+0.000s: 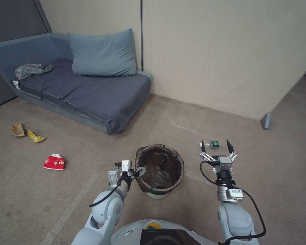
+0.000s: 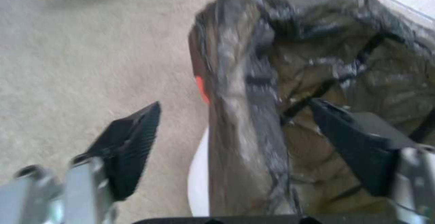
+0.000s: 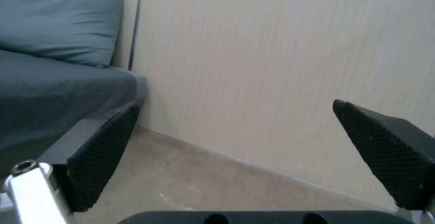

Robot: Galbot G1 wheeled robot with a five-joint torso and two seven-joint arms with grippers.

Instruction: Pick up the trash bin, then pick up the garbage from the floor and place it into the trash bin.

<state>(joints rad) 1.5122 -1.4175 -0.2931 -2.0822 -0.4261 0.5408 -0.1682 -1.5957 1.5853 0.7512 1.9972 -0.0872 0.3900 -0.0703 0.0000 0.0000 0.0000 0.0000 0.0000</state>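
The trash bin, a small round white tub lined with a dark brown bag folded over its rim, stands on the carpet directly ahead of the robot. Nothing can be made out inside it but the crumpled liner. The left hand is at the bin's near-left rim; in the left wrist view its fingers are spread apart and straddle the lined wall, one outside, one inside, not closed on it. The right hand hovers released, fingers wide, to the right of the bin. Just beyond it a clear bottle with a green label lies on the floor. Farther left lie a red-and-white paper cup, a yellow wrapper and a tan paper bag, near the sofa.
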